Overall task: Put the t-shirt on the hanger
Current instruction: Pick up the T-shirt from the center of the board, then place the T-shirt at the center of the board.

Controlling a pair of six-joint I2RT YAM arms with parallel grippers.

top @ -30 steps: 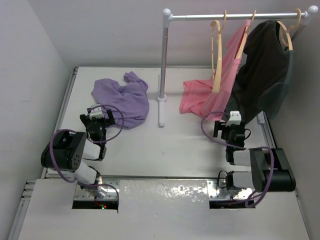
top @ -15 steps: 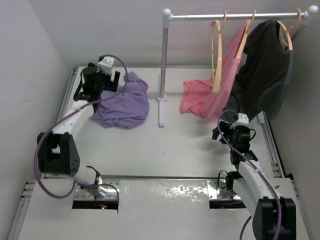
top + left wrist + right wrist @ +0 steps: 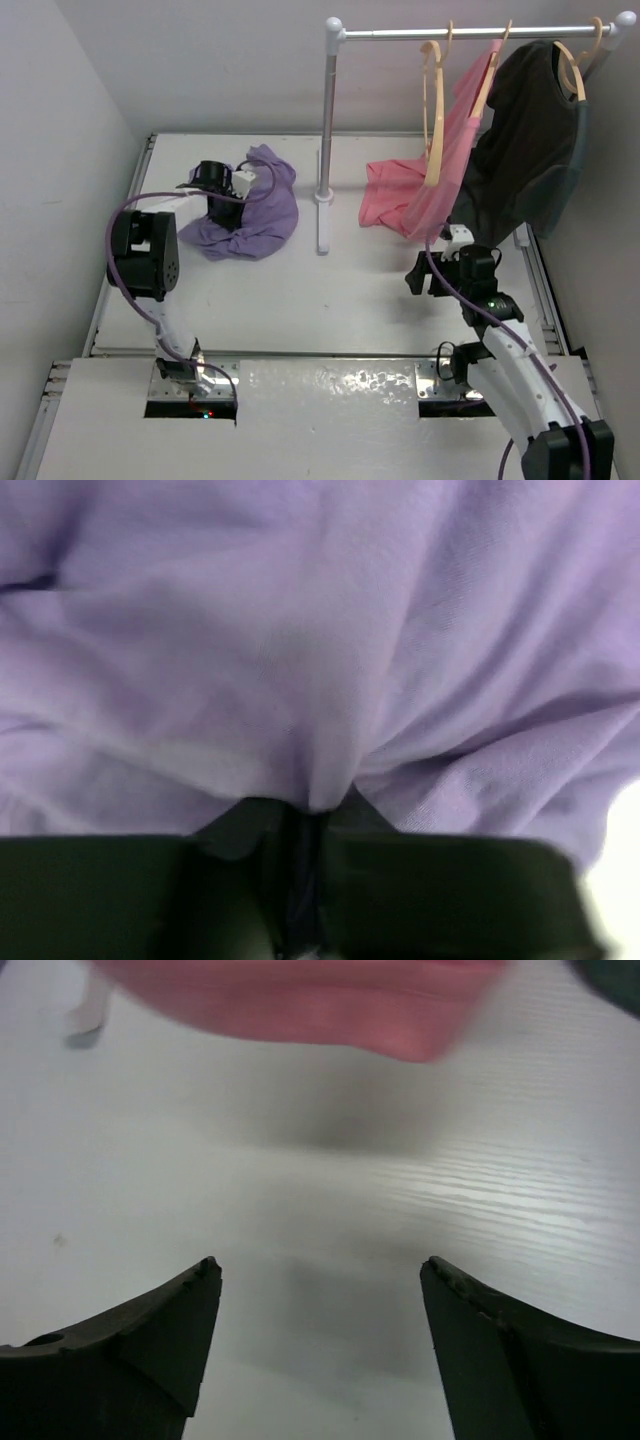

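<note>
The lavender t-shirt (image 3: 268, 210) lies crumpled on the table at the back left and fills the left wrist view (image 3: 320, 630). My left gripper (image 3: 228, 190) sits on the shirt's left part, shut on a pinched fold of the cloth (image 3: 305, 815). The bare tan wooden hanger (image 3: 432, 110) hangs by its hook from the rail at the upper right. My right gripper (image 3: 420, 277) hovers low over bare table in front of the hanging clothes, open with nothing between its fingers (image 3: 320, 1265).
A metal rail on a white post (image 3: 327, 130) stands mid-table. A pink garment (image 3: 410, 190) (image 3: 300, 1000) and a dark shirt (image 3: 525, 150) hang on their own hangers beside the bare one, the pink one draping to the table. Walls close in left and right.
My left arm came down onto the t-shirt and its jaws closed on the cloth. My right gripper turned leftward, with its jaws a little narrower.
</note>
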